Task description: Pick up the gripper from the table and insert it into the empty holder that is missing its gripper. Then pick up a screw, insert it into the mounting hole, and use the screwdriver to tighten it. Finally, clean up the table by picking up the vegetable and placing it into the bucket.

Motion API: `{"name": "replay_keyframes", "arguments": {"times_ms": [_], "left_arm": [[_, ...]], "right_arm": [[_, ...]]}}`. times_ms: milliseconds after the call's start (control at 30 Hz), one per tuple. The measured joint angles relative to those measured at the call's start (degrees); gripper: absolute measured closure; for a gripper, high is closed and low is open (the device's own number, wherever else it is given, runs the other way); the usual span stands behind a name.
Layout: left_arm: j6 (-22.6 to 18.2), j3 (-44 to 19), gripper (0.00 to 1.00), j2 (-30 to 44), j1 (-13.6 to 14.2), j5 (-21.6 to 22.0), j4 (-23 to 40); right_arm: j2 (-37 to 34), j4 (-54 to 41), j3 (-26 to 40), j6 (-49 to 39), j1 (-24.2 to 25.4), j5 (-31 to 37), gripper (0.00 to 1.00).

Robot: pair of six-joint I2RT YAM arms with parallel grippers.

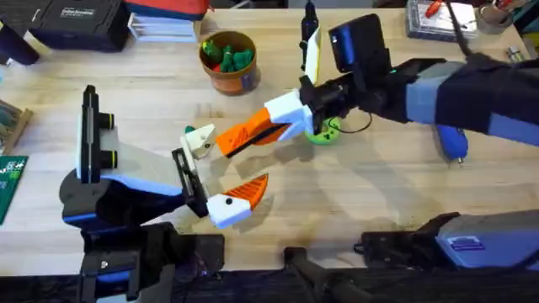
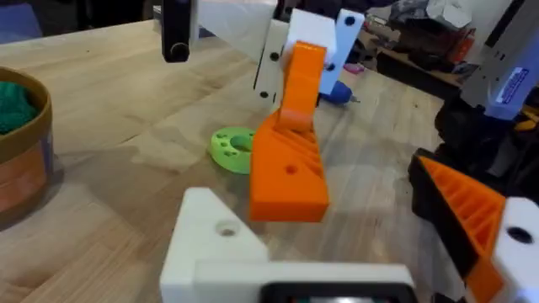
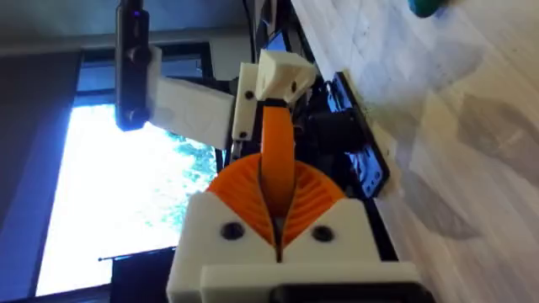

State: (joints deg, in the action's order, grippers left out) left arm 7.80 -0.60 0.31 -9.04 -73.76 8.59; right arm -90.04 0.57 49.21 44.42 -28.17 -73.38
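Right hand (image 1: 253, 133): was seen reaching across the middle of the worktop (image 1: 362, 185) in the overhead view; its orange ribbed fingers (image 3: 253, 189) were pressed together on the loose orange gripper part (image 3: 276, 126), which was held by its orange finger.
Left hand (image 1: 240, 198): was seen at about 7 o'clock of the right hand; its fingers stood apart, one white (image 2: 219, 244) and one orange ribbed (image 2: 472, 215), with nothing held between them.
Gripper part: was seen in the left wrist view as an orange wedge, raised off the worktop, just beside the white holder plate (image 2: 227, 21).
Screwdriver (image 1: 453, 141): was lying on the worktop at about 3 o'clock of the right hand, well apart from it.
Bucket (image 1: 228, 59): was standing at about 11 o'clock of the right hand, with green and orange toy vegetables (image 1: 229, 54) inside.
Lime-green disc (image 1: 323, 132): was lying flat on the worktop, partly hidden under the right arm.
Loose vegetable: could not be told apart on the worktop.
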Motion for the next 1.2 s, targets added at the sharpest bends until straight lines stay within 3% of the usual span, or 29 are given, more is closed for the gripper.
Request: {"name": "replay_keyframes", "arguments": {"times_ms": [67,233,500,733,1200], "left_arm": [[0.0,0.0,0.015,0.0,0.0,0.0,0.0],[0.2,0.0,0.015,0.0,-0.3,0.6,-0.1],[0.2,0.0,0.015,0.0,-0.3,1.2,-0.2],[-0.3,0.0,0.015,-0.1,-0.4,2.3,-0.4],[1.1,0.0,0.014,0.0,-1.3,4.9,-0.7]], "right_arm": [[-2.1,6.6,0.0,6.2,-0.6,0.0,0.989],[-5.0,11.9,0.0,13.2,-1.8,-0.6,0.989],[-8.1,14.1,0.0,19.0,-2.3,-1.6,0.989],[-8.2,26.3,-0.4,25.9,-3.0,-1.2,0.989],[-10.6,29.7,-0.6,28.7,-4.2,1.5,0.990]]}}
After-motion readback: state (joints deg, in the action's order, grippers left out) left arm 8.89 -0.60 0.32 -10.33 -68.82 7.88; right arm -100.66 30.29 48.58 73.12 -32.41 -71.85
